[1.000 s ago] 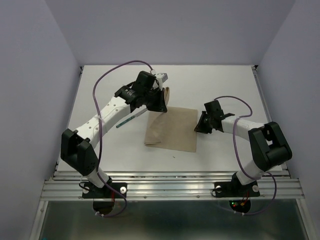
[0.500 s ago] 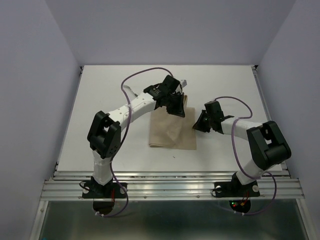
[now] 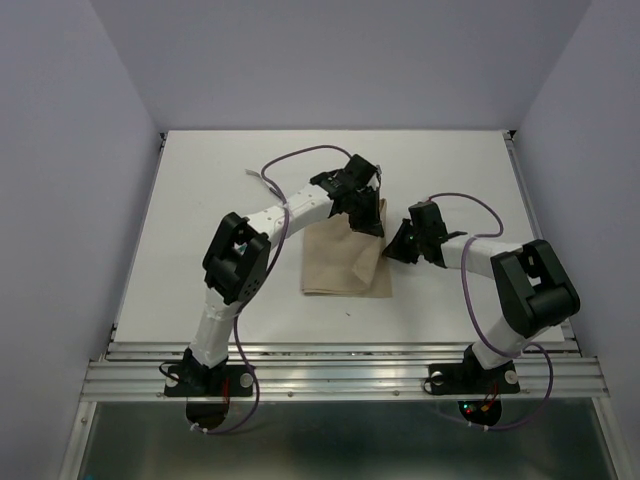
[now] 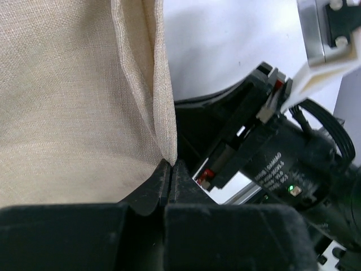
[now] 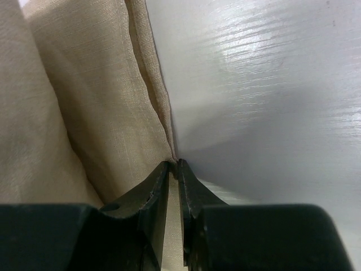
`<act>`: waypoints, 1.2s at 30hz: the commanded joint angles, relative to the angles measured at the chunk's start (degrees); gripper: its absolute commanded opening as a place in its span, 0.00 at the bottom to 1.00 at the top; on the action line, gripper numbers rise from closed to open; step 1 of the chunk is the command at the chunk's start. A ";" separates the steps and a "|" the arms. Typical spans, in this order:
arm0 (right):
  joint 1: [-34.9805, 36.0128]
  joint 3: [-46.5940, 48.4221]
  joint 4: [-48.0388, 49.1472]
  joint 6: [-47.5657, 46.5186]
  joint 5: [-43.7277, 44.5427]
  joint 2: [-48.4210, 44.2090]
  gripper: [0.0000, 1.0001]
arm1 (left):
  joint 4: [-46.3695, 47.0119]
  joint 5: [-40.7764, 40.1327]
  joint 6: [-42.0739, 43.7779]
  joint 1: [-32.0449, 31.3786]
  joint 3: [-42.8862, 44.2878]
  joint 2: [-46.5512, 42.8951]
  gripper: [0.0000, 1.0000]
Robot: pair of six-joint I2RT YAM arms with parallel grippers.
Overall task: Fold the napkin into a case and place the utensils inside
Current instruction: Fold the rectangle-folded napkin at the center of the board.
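The napkin [image 3: 340,265] lies folded near the middle of the white surface [image 3: 450,165], its left and near edges flat and its right edge a doubled fold. The left end effector [image 4: 169,172], reaching over from the left, has its jaws pressed together on that fold. Just beside it, the right end effector [image 5: 174,169] pinches the lower layer's edge, with only a sliver of gap. Open surface spreads behind and to the right. Small print on the right end effector's housing is too blurred to read.
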 commanded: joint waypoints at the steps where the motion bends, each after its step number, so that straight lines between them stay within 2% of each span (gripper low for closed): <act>1: 0.14 -2.92 -3.88 -0.30 1.02 1.73 0.19 | -0.02 -0.37 -4.00 0.11 4.66 0.23 0.00; 18: 0.14 -6.09 -0.10 2.33 -1.79 1.91 0.15 | -0.90 -0.72 -13.58 0.72 8.35 6.20 0.00; 34: 0.14 -6.79 -0.19 2.42 -1.18 1.47 0.15 | 0.06 0.07 -15.52 0.90 5.98 6.56 0.00; 36: 0.14 -6.70 -0.19 2.33 -1.00 1.65 0.15 | -0.02 0.16 -15.61 0.81 5.63 6.47 0.06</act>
